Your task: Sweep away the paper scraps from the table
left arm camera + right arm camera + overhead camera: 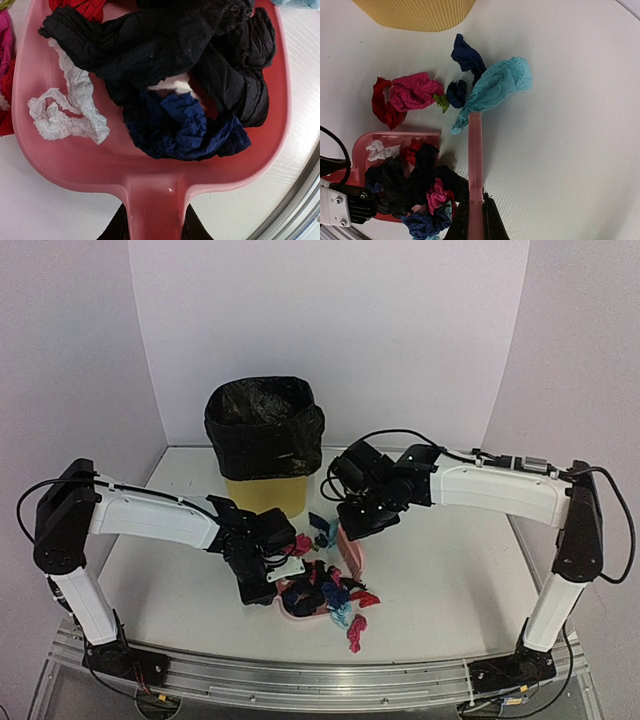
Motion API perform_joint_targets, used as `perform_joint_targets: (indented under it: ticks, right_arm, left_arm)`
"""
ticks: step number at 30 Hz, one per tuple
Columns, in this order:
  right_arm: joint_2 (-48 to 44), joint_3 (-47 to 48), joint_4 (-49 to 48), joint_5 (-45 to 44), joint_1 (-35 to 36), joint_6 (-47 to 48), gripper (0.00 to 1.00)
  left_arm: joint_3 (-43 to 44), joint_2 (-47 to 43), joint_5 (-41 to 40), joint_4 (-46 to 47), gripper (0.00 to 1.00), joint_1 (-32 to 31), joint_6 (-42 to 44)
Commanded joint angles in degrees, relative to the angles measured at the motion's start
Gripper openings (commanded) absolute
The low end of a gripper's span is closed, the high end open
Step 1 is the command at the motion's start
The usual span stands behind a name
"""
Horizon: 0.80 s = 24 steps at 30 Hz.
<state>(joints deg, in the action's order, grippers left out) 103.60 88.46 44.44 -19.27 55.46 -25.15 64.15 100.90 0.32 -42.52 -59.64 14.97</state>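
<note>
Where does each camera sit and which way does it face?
Top external: above and behind the bases, looking down on table, arms and bin.
Left wrist: on that arm, facing down into the dustpan; the left gripper clamps its handle.
Right wrist: on that arm, facing down along the brush held by the right gripper.
All share the dustpan holding paper scraps.

White walls (330, 330) close in the white desk (450, 570) on three sides under soft, even light; an aluminium rail (320, 677) edges its front.
</note>
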Motion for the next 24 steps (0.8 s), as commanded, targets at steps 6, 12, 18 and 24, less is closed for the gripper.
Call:
perform_joint_targets:
  ticks: [6,12,18,24]
  right_arm:
    - [-11.1,-5.5,0.3,-15.6,0.3,-0.6,0.0]
    - [-15.8,-9.5,0.4,-19.0,0.1,-2.0,0.0]
    - [-19.2,-12.6,0.4,-20.5,0.1,-2.7,0.0]
    - [-21.0,-15.3,0.4,-21.6,0.2,-3.5,0.0]
  left_arm:
    - [-5.6,-8.8,0.7,7.7,0.0,-0.1,0.2]
    - [-8.4,-12.2,0.2,12.0,0.0,-0.1,-0.5]
    - [-9.8,-15.8,-1.8,13.6,0.0,-0.1,-1.7]
    - [-7.2,-18.4,-2.0,10.8,0.0,-0.1,-2.6]
